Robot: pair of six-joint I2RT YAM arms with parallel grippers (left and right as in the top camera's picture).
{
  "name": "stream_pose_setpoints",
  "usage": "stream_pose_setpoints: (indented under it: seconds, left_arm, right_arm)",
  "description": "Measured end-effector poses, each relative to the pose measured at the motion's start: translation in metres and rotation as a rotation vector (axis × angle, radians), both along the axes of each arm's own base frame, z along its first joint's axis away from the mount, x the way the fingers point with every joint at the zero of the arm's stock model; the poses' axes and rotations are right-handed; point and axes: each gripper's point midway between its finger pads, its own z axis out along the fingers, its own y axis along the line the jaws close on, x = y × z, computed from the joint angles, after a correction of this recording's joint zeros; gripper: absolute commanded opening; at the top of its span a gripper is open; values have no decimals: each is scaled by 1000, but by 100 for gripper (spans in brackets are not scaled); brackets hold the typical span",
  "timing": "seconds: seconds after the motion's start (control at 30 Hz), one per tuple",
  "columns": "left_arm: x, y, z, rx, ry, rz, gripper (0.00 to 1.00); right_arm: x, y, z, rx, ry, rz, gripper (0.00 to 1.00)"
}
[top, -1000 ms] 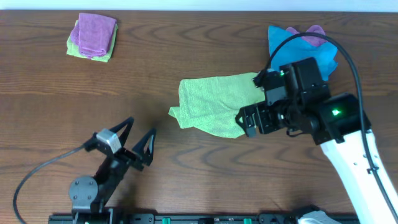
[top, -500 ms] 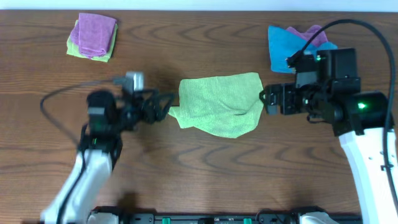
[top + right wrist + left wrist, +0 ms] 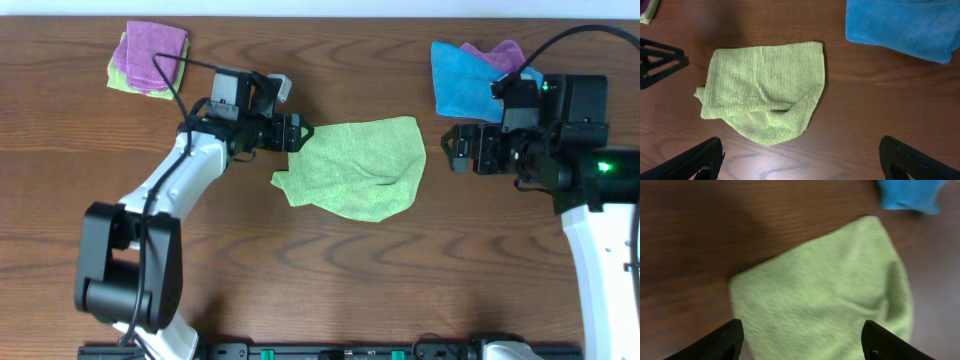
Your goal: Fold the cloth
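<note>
The lime-green cloth (image 3: 355, 165) lies rumpled on the brown table, its lower right edge bunched into a crease. My left gripper (image 3: 300, 134) is open at the cloth's upper left corner, jaws pointing at it. In the left wrist view the cloth (image 3: 825, 295) fills the space ahead of the open left gripper (image 3: 802, 340), with nothing between the fingers. My right gripper (image 3: 450, 155) stands open a little to the right of the cloth, apart from it. The right wrist view shows the whole cloth (image 3: 765, 90) beyond the wide-open right gripper (image 3: 800, 160).
A purple cloth on a green one (image 3: 150, 58) sits folded at the far left. A bright blue cloth (image 3: 478, 78) over a purple cloth (image 3: 505, 50) lies at the far right, just behind my right arm; the blue cloth (image 3: 900, 25) also shows in the right wrist view.
My left arm has swung from the table's front up to the cloth's upper left corner. My right gripper has drawn back to the right, off the cloth's right edge.
</note>
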Motion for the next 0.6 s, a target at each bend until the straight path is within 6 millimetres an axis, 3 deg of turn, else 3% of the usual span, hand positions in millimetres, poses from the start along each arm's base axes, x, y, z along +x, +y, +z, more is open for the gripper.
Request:
stream_pose_setpoints:
  seconds: [0.13,0.33,0.6]
  left_arm:
    - [9,7,-22,64,11,17,75]
    - [6,11,-61,103,86,20,73]
    - [7,8,-73,89,103,14,71]
  right_arm:
    - [0,0,0,-2,-1,2,99]
    - [0,0,0,-3,-1,4,99]
    - [0,0,0,-3,-2,9,99]
